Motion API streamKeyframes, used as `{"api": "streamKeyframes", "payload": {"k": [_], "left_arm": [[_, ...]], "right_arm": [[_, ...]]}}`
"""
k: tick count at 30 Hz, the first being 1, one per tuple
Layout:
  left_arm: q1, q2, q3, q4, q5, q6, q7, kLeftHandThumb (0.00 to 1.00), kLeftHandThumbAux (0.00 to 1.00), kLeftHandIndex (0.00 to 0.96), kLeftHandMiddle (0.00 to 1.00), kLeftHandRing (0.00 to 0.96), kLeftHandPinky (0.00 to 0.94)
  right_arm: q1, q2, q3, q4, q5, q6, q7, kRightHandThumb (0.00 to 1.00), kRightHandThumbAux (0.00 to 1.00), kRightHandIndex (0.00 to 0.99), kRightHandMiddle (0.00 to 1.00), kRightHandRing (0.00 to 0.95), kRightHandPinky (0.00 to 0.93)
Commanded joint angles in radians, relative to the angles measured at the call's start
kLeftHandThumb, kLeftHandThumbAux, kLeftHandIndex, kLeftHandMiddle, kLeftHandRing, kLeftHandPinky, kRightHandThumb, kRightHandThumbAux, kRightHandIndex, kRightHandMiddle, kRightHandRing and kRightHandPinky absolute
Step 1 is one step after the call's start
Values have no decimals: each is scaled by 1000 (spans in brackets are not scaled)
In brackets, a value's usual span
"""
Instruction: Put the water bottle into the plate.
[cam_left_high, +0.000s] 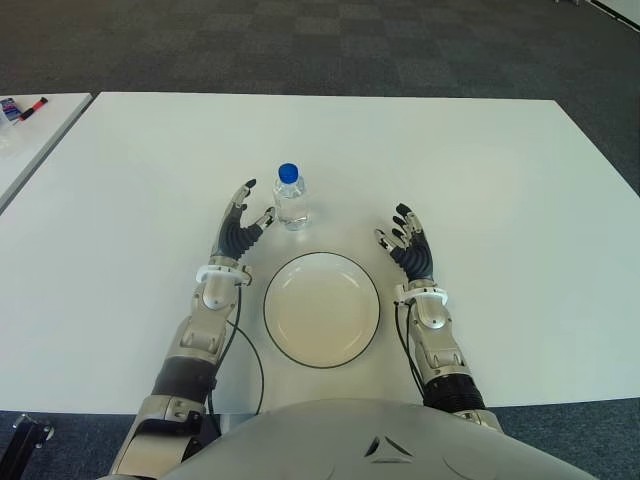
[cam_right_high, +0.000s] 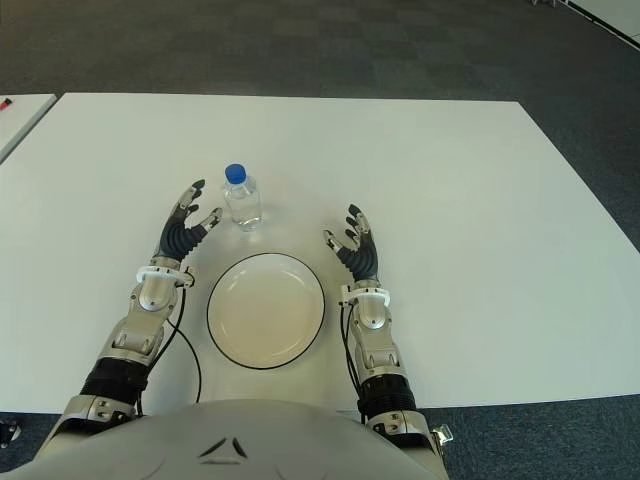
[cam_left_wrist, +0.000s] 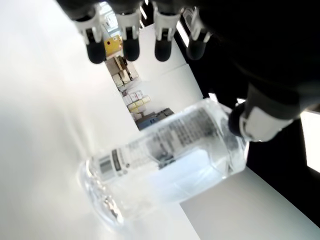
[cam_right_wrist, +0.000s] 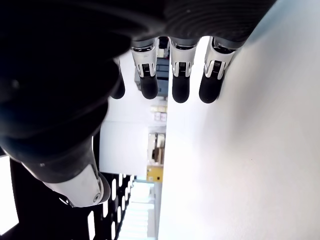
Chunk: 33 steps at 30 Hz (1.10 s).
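Note:
A small clear water bottle (cam_left_high: 291, 198) with a blue cap stands upright on the white table (cam_left_high: 480, 180), just beyond the plate. The round white plate (cam_left_high: 322, 310) with a dark rim lies near the front edge, between my two forearms, with nothing on it. My left hand (cam_left_high: 250, 208) is open just left of the bottle, its thumb tip close to the bottle's side. In the left wrist view the bottle (cam_left_wrist: 165, 165) shows between the spread fingers (cam_left_wrist: 130, 47) and the thumb, not clasped. My right hand (cam_left_high: 395, 228) is open, right of the plate and apart from the bottle.
A second white table (cam_left_high: 30, 140) stands at the far left with a red marker and small items (cam_left_high: 25, 108) on it. Dark carpet surrounds the tables. A black cable (cam_left_high: 252, 365) loops beside my left forearm near the plate.

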Motion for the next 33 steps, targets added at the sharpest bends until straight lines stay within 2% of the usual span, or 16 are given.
{"api": "streamKeyframes", "payload": {"k": [1, 15, 33], "left_arm": [[-6, 8, -11, 4, 2, 5, -19, 475, 561, 0, 13, 2, 24], [1, -6, -14, -51, -15, 58, -50, 532, 540, 0, 4, 10, 52], [5, 1, -35, -56, -14, 11, -51, 538, 463, 0, 1, 3, 3]], "right_arm": [[12, 3, 0, 18, 7, 18, 4, 329, 767, 85, 96, 95, 132], [12, -1, 0, 14, 8, 28, 12, 328, 760, 79, 96, 96, 134], [8, -4, -1, 20, 3, 22, 16, 316, 766, 76, 94, 94, 131]]}}
